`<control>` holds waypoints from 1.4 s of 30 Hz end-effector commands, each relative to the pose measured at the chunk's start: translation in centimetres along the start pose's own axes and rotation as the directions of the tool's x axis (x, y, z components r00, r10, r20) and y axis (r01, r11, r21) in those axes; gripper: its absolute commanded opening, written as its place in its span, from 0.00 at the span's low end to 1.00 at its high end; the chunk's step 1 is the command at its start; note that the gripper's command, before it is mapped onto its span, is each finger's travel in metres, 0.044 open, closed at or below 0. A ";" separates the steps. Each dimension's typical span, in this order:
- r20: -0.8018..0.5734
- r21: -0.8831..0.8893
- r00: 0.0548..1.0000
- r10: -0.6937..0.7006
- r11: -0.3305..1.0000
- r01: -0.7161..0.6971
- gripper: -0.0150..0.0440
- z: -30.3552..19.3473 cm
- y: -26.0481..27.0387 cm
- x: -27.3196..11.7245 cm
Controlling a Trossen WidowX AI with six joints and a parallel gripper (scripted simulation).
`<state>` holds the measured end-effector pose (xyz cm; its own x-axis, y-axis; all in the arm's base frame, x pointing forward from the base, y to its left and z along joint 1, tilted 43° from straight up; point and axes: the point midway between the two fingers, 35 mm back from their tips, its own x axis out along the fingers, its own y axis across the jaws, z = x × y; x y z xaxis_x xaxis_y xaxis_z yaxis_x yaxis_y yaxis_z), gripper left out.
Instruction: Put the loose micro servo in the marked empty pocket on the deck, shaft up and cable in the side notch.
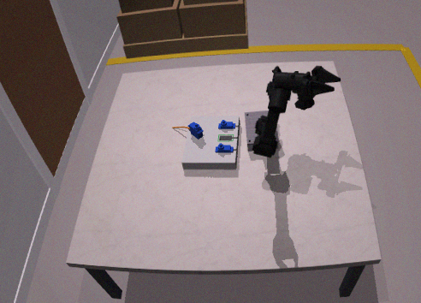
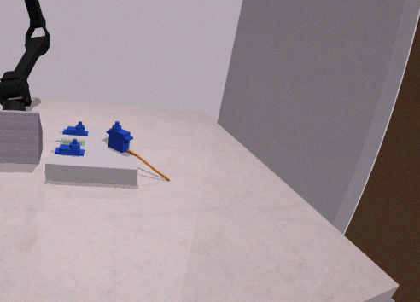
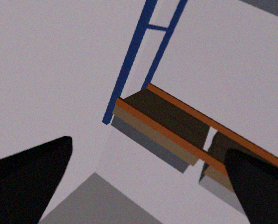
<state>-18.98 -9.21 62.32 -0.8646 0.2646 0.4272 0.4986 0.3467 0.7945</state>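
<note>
The loose blue micro servo point(image 1: 196, 130) point(image 2: 119, 138) stands upright on top of the grey deck point(image 1: 201, 157) point(image 2: 91, 173), near the side away from the arm's base. Its shaft points up, and its orange cable point(image 1: 180, 127) point(image 2: 148, 163) runs out past the deck's edge. The green-outlined pocket point(image 1: 226, 138) is empty, between two seated blue servos; in the exterior view it is partly hidden behind the nearer one. My gripper point(image 1: 336, 84) point(image 3: 149, 149) is open and empty, high up on the far side of the arm's base from the deck, pointing away from it.
The two seated servos point(image 1: 227, 125) point(image 1: 224, 148) flank the pocket closely. The arm's base plate point(image 1: 252, 134) is right beside the deck. Cardboard boxes point(image 1: 150, 27) stand on the floor behind the table. The wrist view shows a shelf rack point(image 3: 160, 132).
</note>
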 end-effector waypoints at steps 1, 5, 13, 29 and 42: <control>-0.041 -0.006 0.999 -0.002 1.000 0.001 1.00 -1.1 -0.5 -0.3; -0.097 -0.011 0.995 -0.012 1.000 0.011 1.00 -2.8 -1.2 -0.7; -0.200 -0.027 0.979 -0.034 0.999 0.029 1.00 -5.6 -2.5 -1.9; -0.423 -0.038 0.902 -0.091 0.996 0.083 1.00 -11.9 -5.7 -5.6; -0.548 -0.054 0.826 -0.129 0.991 0.120 1.00 -15.1 -7.4 -8.8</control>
<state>-16.30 -26.65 59.58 -0.8238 -0.2863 0.4892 0.3956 0.3276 0.8580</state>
